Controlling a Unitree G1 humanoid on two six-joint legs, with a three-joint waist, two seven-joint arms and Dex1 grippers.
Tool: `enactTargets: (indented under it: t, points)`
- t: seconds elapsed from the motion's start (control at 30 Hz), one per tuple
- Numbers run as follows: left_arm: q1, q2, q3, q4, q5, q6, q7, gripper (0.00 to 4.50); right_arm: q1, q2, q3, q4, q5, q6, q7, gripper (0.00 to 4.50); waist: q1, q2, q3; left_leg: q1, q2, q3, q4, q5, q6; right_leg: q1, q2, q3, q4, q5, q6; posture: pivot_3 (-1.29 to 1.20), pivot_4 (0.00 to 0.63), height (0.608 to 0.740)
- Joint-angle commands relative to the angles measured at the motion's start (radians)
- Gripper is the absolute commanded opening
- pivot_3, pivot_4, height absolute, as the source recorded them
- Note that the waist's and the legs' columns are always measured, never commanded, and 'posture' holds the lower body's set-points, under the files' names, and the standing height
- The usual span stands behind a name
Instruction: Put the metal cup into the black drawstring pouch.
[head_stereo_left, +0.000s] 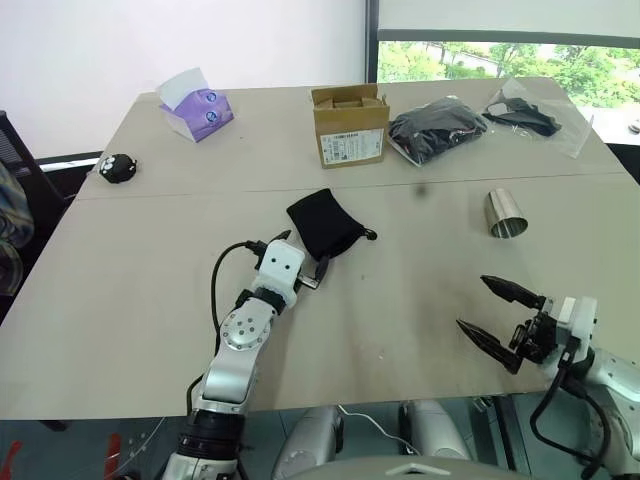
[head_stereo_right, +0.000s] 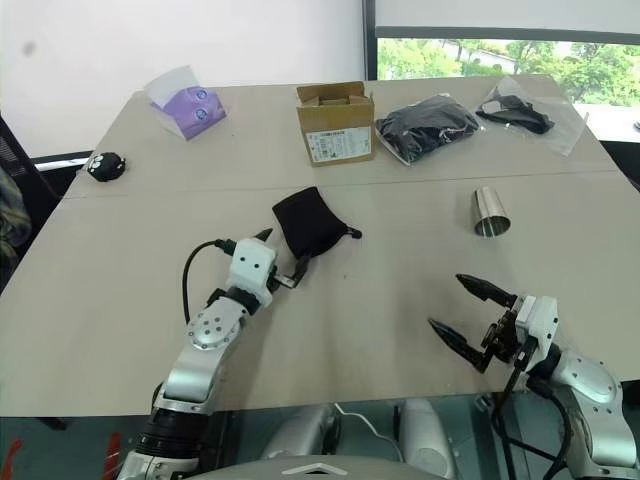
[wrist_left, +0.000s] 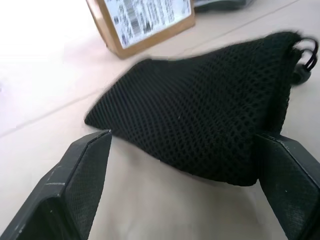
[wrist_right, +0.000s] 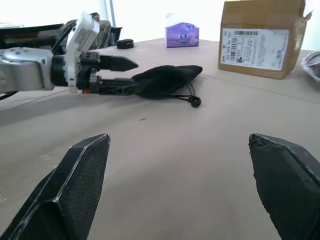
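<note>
1. Metal cup (head_stereo_left: 506, 214): a small shiny steel tumbler lying on its side on the tan table (head_stereo_left: 130, 300), toward the robot's right, well apart from both grippers and untouched.
2. Black drawstring pouch (head_stereo_left: 325, 222): a soft, flat fabric bag lying near the table's middle, its cord and knot trailing off the right side.
3. Left gripper (head_stereo_left: 297, 262): fingers spread wide, holding nothing, level with the tabletop and poised at the pouch's near edge, one finger on each side of it.
4. Right gripper (head_stereo_left: 501, 318): fingers also spread wide and empty, hovering near the table's front edge, with the cup farther back on the table.
5. Behind sit a cardboard box (head_stereo_left: 349, 124), a purple tissue pack (head_stereo_left: 196, 108) and black bundles in clear plastic bags (head_stereo_left: 437, 129).
6. Risks, as a judgement: the pouch lies flat with its mouth shut, so pinching both layers together would keep it closed; the limp fabric may slide instead of lifting; the cup, on its side, may roll away if nudged.
</note>
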Motion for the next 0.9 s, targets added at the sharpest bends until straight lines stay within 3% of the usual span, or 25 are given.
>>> enactTargets:
  t: [0.03, 0.4, 0.5, 0.7, 0.73, 0.9]
  points:
    - [-0.023, -0.007, 0.004, 0.015, 0.006, 0.0, 0.014, 4.43, -0.023, 0.002, -0.037, -0.01, 0.017, 0.005, -0.034, 4.5, 0.0, 0.0, 0.0, 0.0, 0.0, 0.0, 0.0, 0.0, 0.0, 0.0, 0.0, 0.0, 0.0, 0.0, 0.0, 0.0, 0.15, 0.74]
    - [-0.048, -0.011, 0.001, 0.025, -0.009, -0.027, 0.0, 4.43, -0.019, 0.015, -0.034, -0.014, 0.011, -0.005, -0.059, 4.5, 0.003, 0.0, 0.0, 0.0, 0.0, 0.0, 0.0, 0.0, 0.0, 0.0, 0.0, 0.0, 0.0, 0.0, 0.0, 0.0, 0.15, 0.74]
    - [-0.04, 0.002, -0.009, -0.001, -0.029, -0.062, -0.047, 3.69, -0.014, 0.018, -0.033, -0.015, 0.01, -0.004, -0.061, 4.5, 0.003, 0.0, 0.0, 0.0, 0.0, 0.0, 0.0, 0.0, 0.0, 0.0, 0.0, 0.0, 0.0, 0.0, 0.0, 0.0, 0.15, 0.74]
    - [-0.037, -0.006, 0.005, 0.002, -0.038, -0.036, -0.043, 0.58, -0.009, 0.019, -0.033, -0.01, 0.009, -0.005, -0.063, 4.5, 0.003, 0.0, 0.0, 0.0, 0.0, 0.0, 0.0, 0.0, 0.0, 0.0, 0.0, 0.0, 0.0, 0.0, 0.0, 0.0, 0.15, 0.74]
    - [-0.035, -0.005, 0.005, 0.0, -0.038, -0.036, -0.043, 0.23, -0.009, 0.018, -0.035, -0.007, 0.009, -0.005, -0.063, 4.5, 0.003, 0.0, 0.0, 0.0, 0.0, 0.0, 0.0, 0.0, 0.0, 0.0, 0.0, 0.0, 0.0, 0.0, 0.0, 0.0, 0.15, 0.74]
    - [-0.034, -0.012, 0.011, -0.009, -0.047, -0.02, -0.041, 0.06, -0.004, 0.016, -0.041, -0.007, 0.003, 0.018, -0.093, 4.5, 0.003, 0.0, 0.0, 0.0, 0.0, 0.0, 0.0, 0.0, 0.0, 0.0, 0.0, 0.0, 0.0, 0.0, 0.0, 0.0, 0.15, 0.74]
